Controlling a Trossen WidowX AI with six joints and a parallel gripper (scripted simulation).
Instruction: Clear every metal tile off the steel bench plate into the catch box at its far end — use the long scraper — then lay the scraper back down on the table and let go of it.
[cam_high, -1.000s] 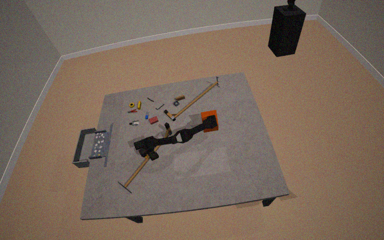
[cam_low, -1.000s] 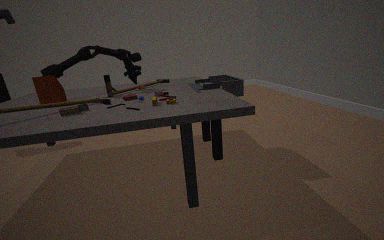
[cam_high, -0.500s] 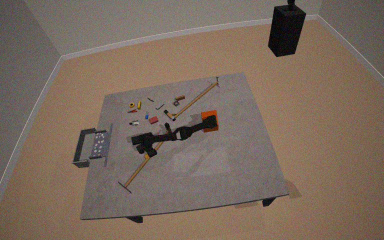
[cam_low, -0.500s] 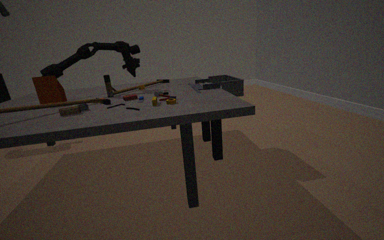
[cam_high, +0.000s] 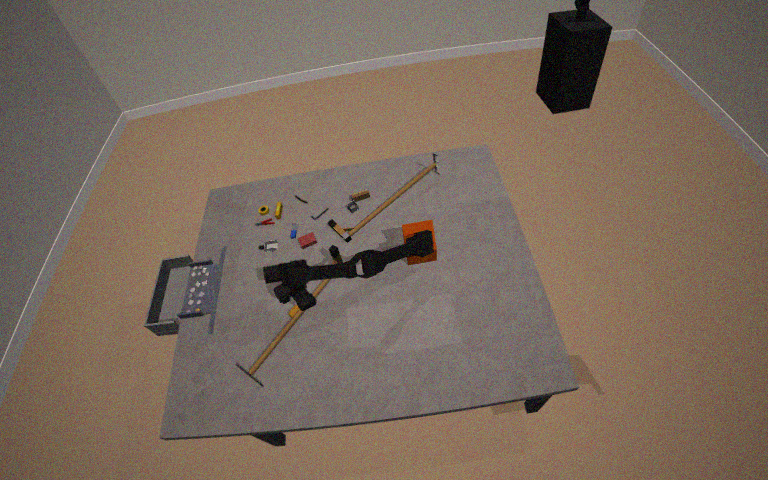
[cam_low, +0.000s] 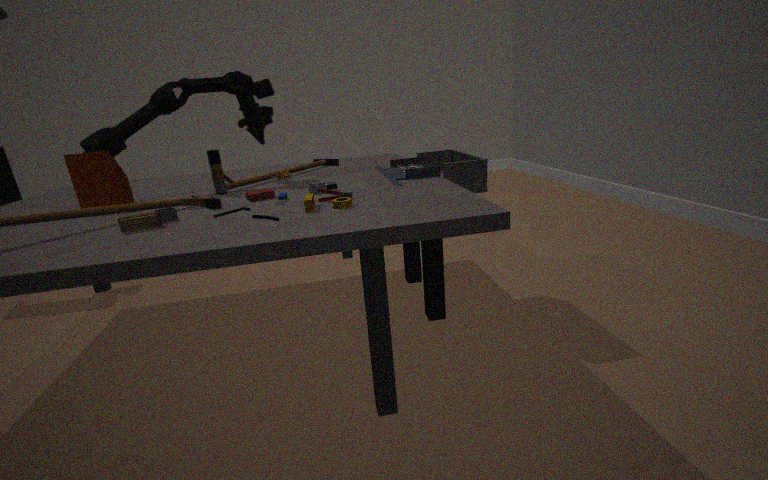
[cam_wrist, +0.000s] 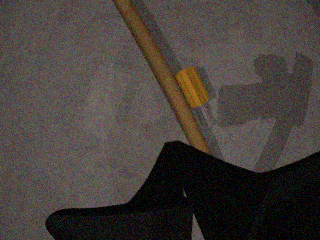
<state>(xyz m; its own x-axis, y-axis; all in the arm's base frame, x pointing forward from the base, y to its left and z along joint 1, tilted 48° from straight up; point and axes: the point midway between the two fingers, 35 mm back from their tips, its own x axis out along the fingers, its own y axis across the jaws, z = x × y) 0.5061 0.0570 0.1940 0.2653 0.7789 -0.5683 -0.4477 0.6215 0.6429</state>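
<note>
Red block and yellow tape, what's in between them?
In the top view, the red-handled pliers and blue thing lie between.
</note>
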